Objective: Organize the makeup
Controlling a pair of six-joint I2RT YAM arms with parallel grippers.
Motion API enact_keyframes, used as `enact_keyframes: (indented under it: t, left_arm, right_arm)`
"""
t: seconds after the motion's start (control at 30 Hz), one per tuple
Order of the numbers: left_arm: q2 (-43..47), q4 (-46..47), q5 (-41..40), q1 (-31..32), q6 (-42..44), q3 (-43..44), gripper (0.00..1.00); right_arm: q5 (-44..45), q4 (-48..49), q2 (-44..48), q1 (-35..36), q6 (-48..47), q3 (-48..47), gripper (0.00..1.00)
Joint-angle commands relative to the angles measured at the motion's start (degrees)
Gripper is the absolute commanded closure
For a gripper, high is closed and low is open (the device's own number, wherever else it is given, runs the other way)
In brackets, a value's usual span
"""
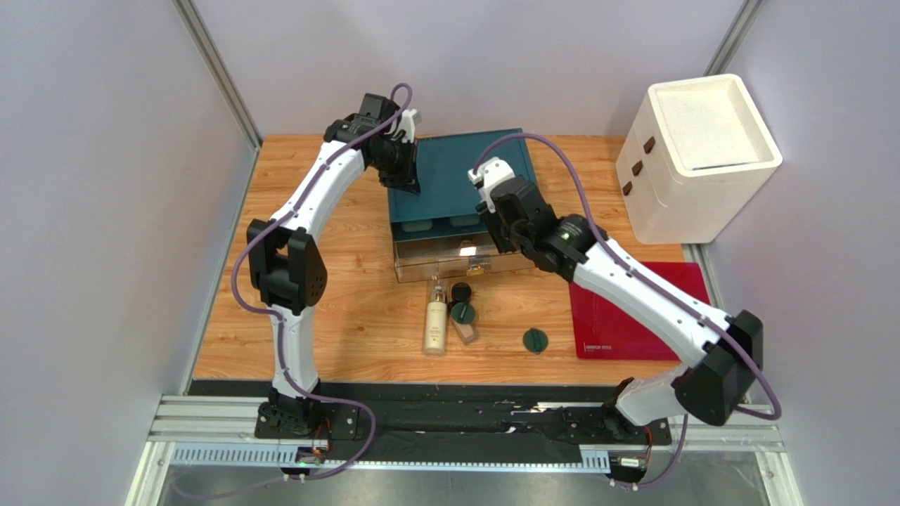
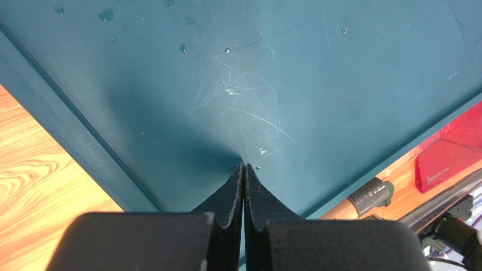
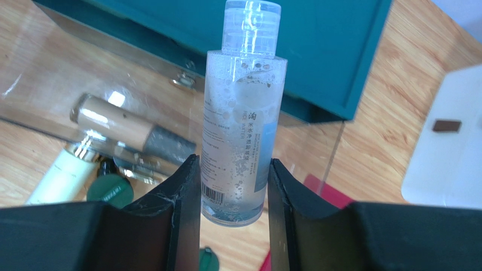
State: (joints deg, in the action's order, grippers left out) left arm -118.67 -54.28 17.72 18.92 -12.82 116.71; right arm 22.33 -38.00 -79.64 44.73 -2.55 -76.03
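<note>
My right gripper (image 3: 233, 164) is shut on a clear bottle (image 3: 240, 113) with a clear cap and holds it upright over the open clear drawer (image 1: 444, 258) of the teal box (image 1: 465, 174). From above, this gripper (image 1: 490, 224) sits at the box's front. A beige tube with a grey cap (image 3: 133, 129) lies in or under the drawer. On the table in front lie a cream bottle (image 1: 435, 325), a black jar (image 1: 461, 292), a brown tube (image 1: 463, 333) and two green discs (image 1: 463, 312) (image 1: 536, 339). My left gripper (image 2: 244, 166) is shut and empty, its tips on the box's top (image 2: 254, 73).
A red mat (image 1: 634, 316) lies right of the makeup, under my right arm. A white drawer cabinet (image 1: 702, 153) stands at the back right. Grey walls close the table on the left, back and right.
</note>
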Motion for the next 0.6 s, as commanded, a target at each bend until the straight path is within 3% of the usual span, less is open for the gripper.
enact_keyframes:
  t: [0.0, 0.17, 0.4, 0.43, 0.47, 0.57]
  left_arm:
    - [-6.1, -13.6, -3.0, 0.4, 2.9, -3.9, 1.00]
    - [-6.7, -13.7, -2.8, 0.4, 2.7, -3.2, 1.00]
    - [-8.0, -14.5, -2.4, 0.4, 1.9, 0.0, 1.00]
    - [-8.2, -14.7, -2.4, 0.4, 1.8, 0.2, 1.00]
    - [-8.4, -14.9, -2.5, 0.4, 1.9, 0.5, 1.00]
    - [-8.7, -14.8, -2.4, 0.4, 1.7, 0.6, 1.00]
  right_arm:
    - [-7.2, 6.4, -4.6, -1.0, -4.0, -6.6, 0.94]
    - [-11.2, 4.5, -11.4, -1.1, -4.1, -11.2, 0.93]
    - [-17.1, 4.1, -11.3, -1.2, -4.8, -7.0, 0.87]
    - [-16.7, 4.0, -11.3, -1.2, -4.8, -6.6, 0.84]
    - [-16.5, 4.0, -11.3, -1.1, -4.7, -6.4, 0.70]
    - [-16.1, 3.8, -11.2, -1.1, -3.4, -6.1, 0.50]
